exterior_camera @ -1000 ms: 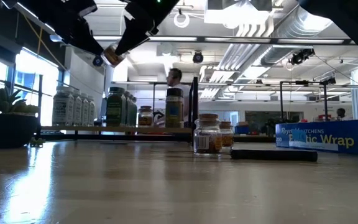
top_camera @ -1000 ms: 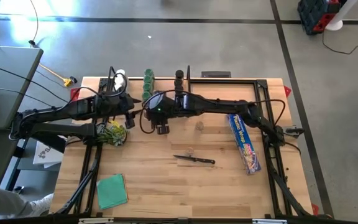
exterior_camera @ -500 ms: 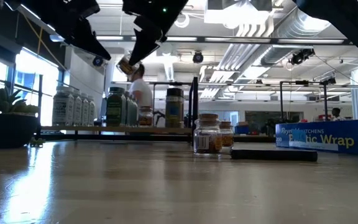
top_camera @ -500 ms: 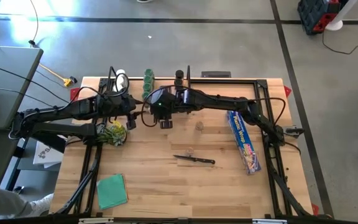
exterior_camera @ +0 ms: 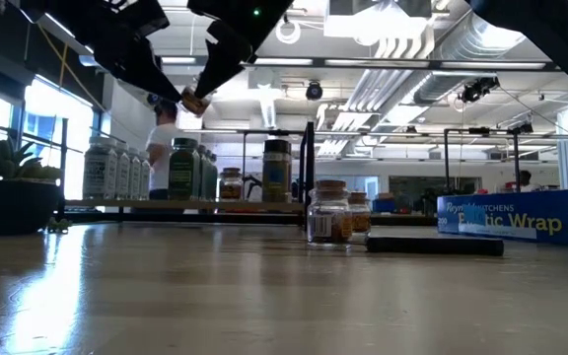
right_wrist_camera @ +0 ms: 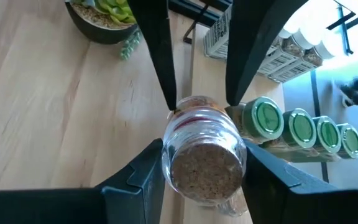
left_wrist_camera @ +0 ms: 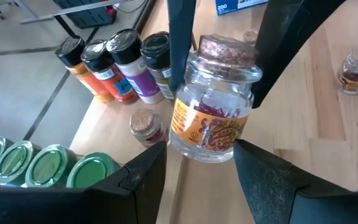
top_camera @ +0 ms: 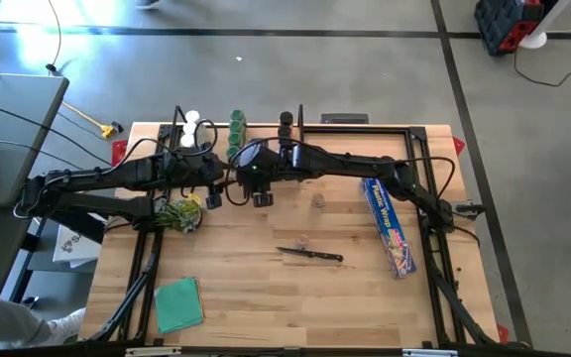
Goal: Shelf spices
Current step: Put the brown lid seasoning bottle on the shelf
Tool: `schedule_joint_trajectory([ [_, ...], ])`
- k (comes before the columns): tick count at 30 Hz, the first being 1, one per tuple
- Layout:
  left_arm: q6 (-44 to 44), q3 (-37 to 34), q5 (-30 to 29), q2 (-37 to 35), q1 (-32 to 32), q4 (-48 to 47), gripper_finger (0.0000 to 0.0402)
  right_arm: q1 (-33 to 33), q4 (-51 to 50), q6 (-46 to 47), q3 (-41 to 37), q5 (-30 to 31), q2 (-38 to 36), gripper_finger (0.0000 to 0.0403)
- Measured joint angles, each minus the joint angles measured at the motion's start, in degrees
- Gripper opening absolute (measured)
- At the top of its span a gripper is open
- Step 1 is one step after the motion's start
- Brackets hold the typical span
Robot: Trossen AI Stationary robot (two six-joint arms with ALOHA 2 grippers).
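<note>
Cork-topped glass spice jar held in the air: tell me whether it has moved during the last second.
Yes. In the low view the cork-topped glass spice jar swung right toward the black shelf rod, then came back left.

A robotics laboratory or test workspace within a large open industrial hall. The wooden counter (top_camera: pixel 266 288) stands on a bare grey concrete floor (top_camera: pixel 345 79) marked with dark tape lines, and black cables (top_camera: pixel 28 89) trail across it. A black metal frame (top_camera: pixel 419 178) edges the counter. The low view looks level across the counter into a wide room with exposed ceiling ducts (exterior_camera: pixel 402 84), pipes and hanging lamps (exterior_camera: pixel 287 30), tall windows (exterior_camera: pixel 42 128) on one side, and further black frames (exterior_camera: pixel 481 138) farther back. Household props, such as a potted plant (top_camera: pixel 181 211) and a blue wrap box (top_camera: pixel 390 226), are laid out as for a staged kitchen trial.
</note>
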Motion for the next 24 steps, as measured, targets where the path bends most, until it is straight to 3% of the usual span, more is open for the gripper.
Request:
schedule_joint_trajectory([
  [8, 0.07, -0.04, 2.76, 0.23, 0.04, 0.94, 0.0183, 0.02, -0.09, -0.41, 0.0, -2.84, 0.0, 0.0156],
  [17, 1.03, -0.09, 4.56, 0.37, 0.13, 2.44, 0.0182, 0.1, 0.63, -0.29, 0.0, -0.19, -0.1, 0.0156],
  [24, 2.48, -0.07, 6.02, 0.34, 0.13, 1.55, 0.0148, 0.08, 0.44, -0.36, 0.0, -1.49, -0.1, 0.0156],
])
